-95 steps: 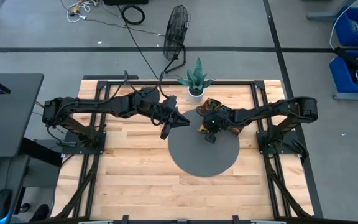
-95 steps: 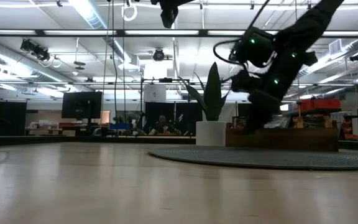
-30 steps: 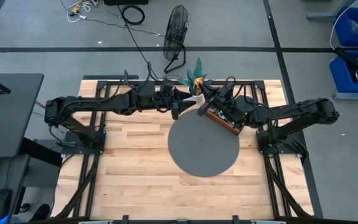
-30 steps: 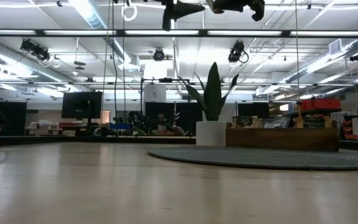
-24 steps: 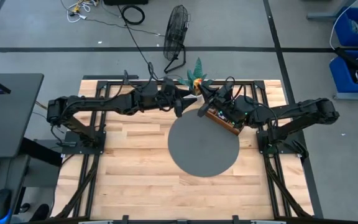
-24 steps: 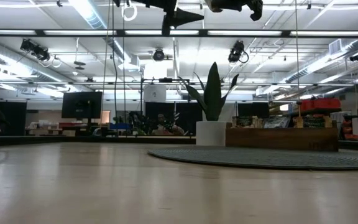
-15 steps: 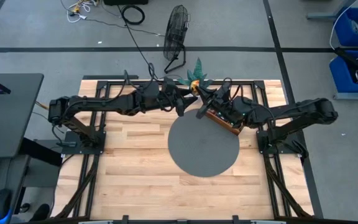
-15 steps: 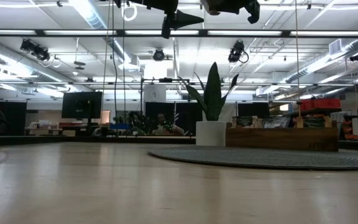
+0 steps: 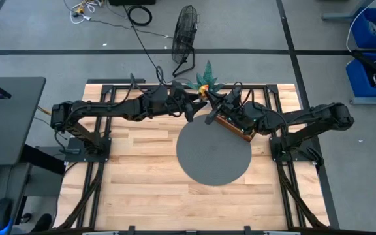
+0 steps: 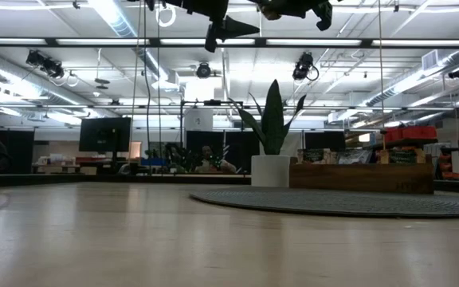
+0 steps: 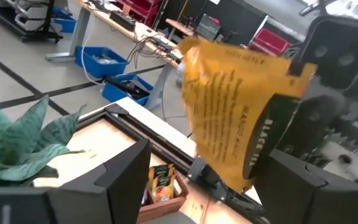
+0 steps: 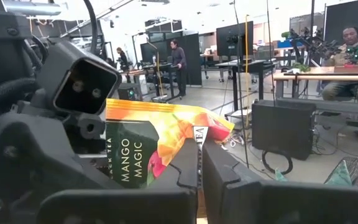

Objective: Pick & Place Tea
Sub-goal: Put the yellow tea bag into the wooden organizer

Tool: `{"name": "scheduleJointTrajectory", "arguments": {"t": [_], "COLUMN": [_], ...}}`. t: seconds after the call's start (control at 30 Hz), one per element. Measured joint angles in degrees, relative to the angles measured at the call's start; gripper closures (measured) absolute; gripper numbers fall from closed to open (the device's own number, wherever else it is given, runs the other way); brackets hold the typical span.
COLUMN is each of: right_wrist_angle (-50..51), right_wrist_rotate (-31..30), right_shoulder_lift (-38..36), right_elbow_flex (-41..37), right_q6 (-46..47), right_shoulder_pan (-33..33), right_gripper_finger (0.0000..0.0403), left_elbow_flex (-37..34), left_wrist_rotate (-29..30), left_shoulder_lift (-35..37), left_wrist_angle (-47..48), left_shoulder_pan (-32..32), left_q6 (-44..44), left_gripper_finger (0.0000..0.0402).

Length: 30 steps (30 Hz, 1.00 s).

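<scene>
The orange-yellow tea sachet (image 12: 160, 146) at centre frame in the right wrist view reads "MANGO MAGIC" on its dark green panel; in the left wrist view it (image 11: 235, 118) shows "BLACK TEA", other print unreadable.

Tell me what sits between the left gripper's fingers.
The orange sachet, pinched by the right gripper, sits between the left gripper's open fingers, per the left wrist view.

1. A round dark grey mat (image 9: 213, 156) lies on the pale wooden plank tabletop (image 9: 142, 183).
2. A long brown wooden compartment tray (image 10: 361, 177) sits at the mat's far edge.
3. A green spiky plant in a white pot (image 10: 270, 170) stands just beside the tray.
4. A black floor fan (image 9: 186, 26) stands beyond the table, near a coiled black cable.
</scene>
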State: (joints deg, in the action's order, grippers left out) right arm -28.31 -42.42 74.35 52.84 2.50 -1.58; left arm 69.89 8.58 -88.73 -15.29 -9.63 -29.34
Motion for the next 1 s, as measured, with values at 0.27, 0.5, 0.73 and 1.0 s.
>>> {"name": "scheduleJointTrajectory", "arguments": {"t": [0.27, 0.5, 0.73, 1.0], "right_wrist_angle": [-0.2, -0.1, 0.6, 5.0], "right_wrist_rotate": [-0.1, -0.2, 0.0, 2.3], "right_shoulder_lift": [0.0, 0.0, 0.0, -1.7], "right_elbow_flex": [0.0, 0.0, 0.0, -0.1], "right_q6": [0.0, -0.2, -0.8, -4.0], "right_shoulder_pan": [0.0, 0.0, 0.0, 0.0], "right_gripper_finger": [0.0403, 0.0403, 0.0400, 0.0314], "left_elbow_flex": [0.0, 0.0, 0.0, 0.0], "left_wrist_rotate": [0.7, 0.6, 0.0, -0.9], "left_shoulder_lift": [0.0, 0.0, 0.0, 1.0], "left_wrist_angle": [1.8, 1.9, 2.0, 10.5], "left_shoulder_pan": [-0.8, -1.2, -1.1, -1.3], "left_q6": [0.0, 0.4, 3.0, 4.4], "left_gripper_finger": [0.0200, 0.0299, 0.0394, 0.0399]}}
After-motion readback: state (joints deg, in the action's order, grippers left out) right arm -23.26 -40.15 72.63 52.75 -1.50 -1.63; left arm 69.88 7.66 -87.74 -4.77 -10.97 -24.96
